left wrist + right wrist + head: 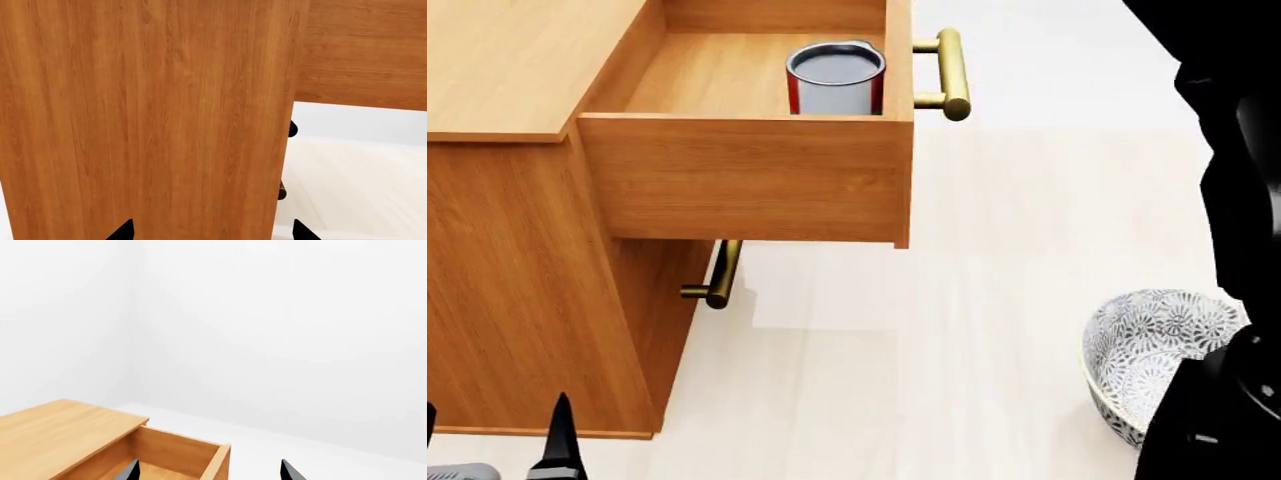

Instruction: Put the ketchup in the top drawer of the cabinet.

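A: Head view: ketchup (834,78) stood upright inside the top drawer (747,175), near its front panel. Drawer pulled out from the cabinet (521,300), brass handle (950,72) clear.
B: Pincers?
A: Left pincer (212,231) had its tips spread apart, nothing between them, close against the cabinet side. Right pincer (208,471) likewise apart, empty, above the drawer.
B: Anything else?
A: Patterned bowl (1154,355) on the table (961,330), well apart from the cabinet.

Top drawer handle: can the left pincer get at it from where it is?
Probably not directly: the left pincer sits low beside the cabinet, and the open top drawer overhangs between it and the handle.
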You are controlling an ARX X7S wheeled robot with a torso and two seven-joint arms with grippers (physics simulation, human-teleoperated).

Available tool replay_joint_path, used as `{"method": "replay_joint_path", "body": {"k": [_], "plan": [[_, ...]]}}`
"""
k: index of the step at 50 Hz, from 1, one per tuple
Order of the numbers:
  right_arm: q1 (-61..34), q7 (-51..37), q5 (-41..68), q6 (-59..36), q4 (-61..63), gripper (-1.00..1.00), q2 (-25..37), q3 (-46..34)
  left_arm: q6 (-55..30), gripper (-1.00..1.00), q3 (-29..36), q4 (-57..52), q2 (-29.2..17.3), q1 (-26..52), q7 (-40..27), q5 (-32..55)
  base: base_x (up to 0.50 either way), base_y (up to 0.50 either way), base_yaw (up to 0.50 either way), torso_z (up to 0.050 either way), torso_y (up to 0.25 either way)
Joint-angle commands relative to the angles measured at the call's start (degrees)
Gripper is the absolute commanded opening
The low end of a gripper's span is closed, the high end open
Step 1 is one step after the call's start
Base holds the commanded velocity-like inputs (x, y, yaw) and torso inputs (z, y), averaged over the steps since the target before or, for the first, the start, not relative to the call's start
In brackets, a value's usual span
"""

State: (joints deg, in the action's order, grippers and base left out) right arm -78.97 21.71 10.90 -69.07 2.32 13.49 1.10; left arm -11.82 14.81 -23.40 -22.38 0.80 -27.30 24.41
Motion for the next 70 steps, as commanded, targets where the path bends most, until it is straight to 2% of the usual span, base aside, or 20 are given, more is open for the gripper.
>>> {"method": "replay_joint_path", "body": {"k": [1,10,23,59,70], "plan": [[6.78,-0.21,2.06,-6.9,13.87,1.0,1.23,3.74,0.1,1.0,0.23,0.3,-0.07,0.17,-0.05,-0.1,0.0,0.0,0.0,0.0,0.0],[13.36,-0.04,4.35,-11.96,25.3,1.0,0.74,7.97,0.23,1.0,0.09,0.34,-0.28,0.11,-0.13,0.03,0.0,0.0,0.0,0.0,0.0],[22.76,0.39,5.99,-12.43,32.88,1.0,-0.62,12.73,0.42,1.0,0.25,0.36,-0.35,0.06,-0.28,0.02,0.0,0.0,0.0,0.0,0.0],[37.01,1.78,8.26,-8.77,38.94,1.0,-2.59,22.15,0.72,1.0,0.64,0.63,-0.67,0.02,-0.75,-0.15,0.0,0.0,0.0,0.0,0.0],[40.16,1.16,7.68,-6.12,39.33,1.0,-2.75,22.38,0.85,1.0,0.76,0.86,-0.74,0.0,-0.81,-0.12,0.0,0.0,0.0,0.0,0.0]]}}
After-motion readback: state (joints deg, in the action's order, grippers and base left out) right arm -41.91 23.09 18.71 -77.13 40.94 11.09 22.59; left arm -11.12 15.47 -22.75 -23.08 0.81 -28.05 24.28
